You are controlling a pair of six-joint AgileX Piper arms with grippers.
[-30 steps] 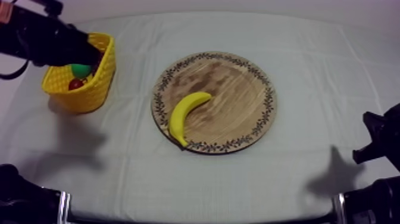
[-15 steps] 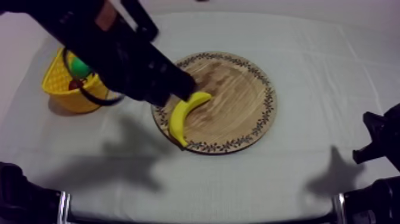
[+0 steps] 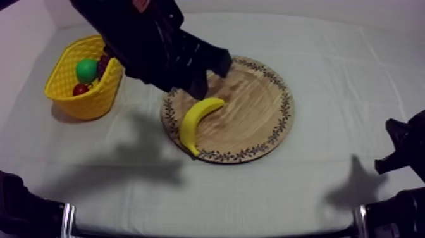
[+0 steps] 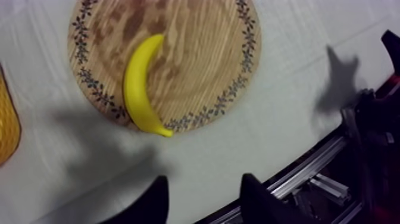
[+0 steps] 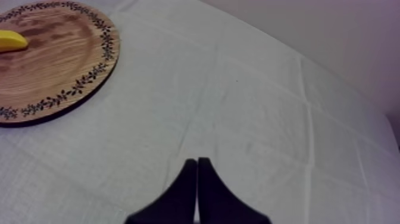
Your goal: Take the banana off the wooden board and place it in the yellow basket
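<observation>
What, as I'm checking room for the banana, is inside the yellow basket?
Inside the yellow basket lie a green fruit and a small red fruit. A dark thing sits beside them, partly covered by the left arm; the basket's floor is hidden.

Both arms are basically matte black all over. The left arm (image 3: 158, 44) is a chunky, blocky thing with a small orange-red patch near its upper end. The right arm (image 3: 405, 149) is black and angular too. The left gripper (image 4: 202, 199) has two black fingers (image 4: 156, 199) with rounded tips, and the right gripper (image 5: 196, 190) looks like one slim pointed wedge.
</observation>
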